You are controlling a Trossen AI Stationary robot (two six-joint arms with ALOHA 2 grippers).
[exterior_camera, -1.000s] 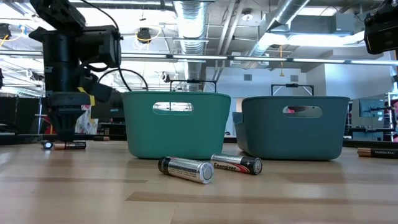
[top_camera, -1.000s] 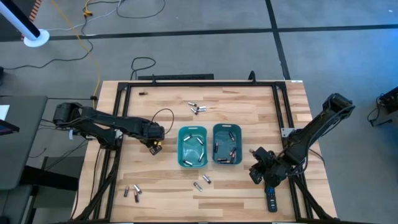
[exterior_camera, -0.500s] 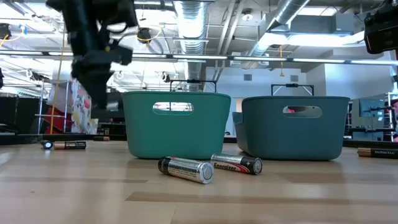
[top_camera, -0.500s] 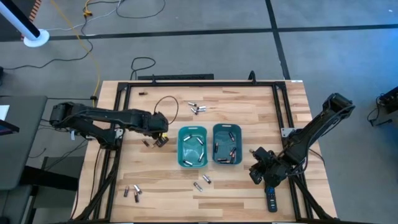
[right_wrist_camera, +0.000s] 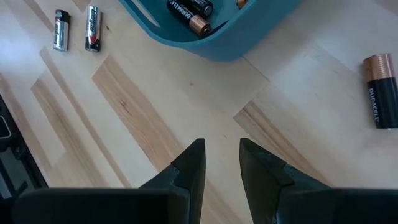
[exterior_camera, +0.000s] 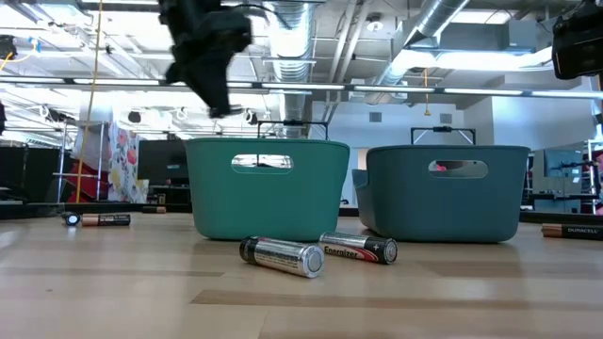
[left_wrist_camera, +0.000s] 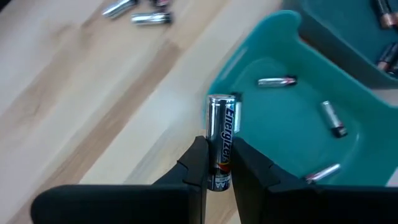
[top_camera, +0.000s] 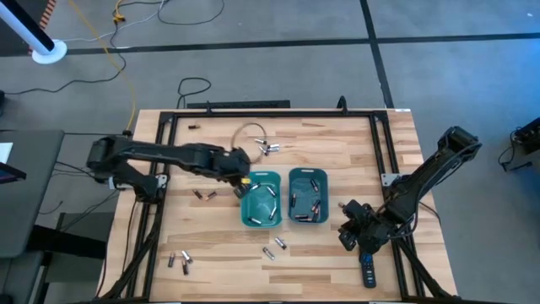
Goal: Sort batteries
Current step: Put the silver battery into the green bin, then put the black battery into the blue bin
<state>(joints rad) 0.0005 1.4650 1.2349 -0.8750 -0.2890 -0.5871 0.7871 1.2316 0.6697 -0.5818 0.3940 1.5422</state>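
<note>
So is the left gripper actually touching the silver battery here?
Touching. The left wrist view shows the left gripper shut on the silver battery, both fingers pressed against its sides.

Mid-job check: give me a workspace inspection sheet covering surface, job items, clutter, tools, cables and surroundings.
Surface: wooden table, black frame.
Job items: silvery battery in left tool; silvery cells in left bin, dark ones in right bin; loose batteries scattered around.
Clutter: remote at front right edge.
Tools: left tool shut on battery over left bin's rim; right tool open, empty, beside right bin.
Cables: yellow and black leads on floor.
Surroundings: nothing seen of people.
</note>
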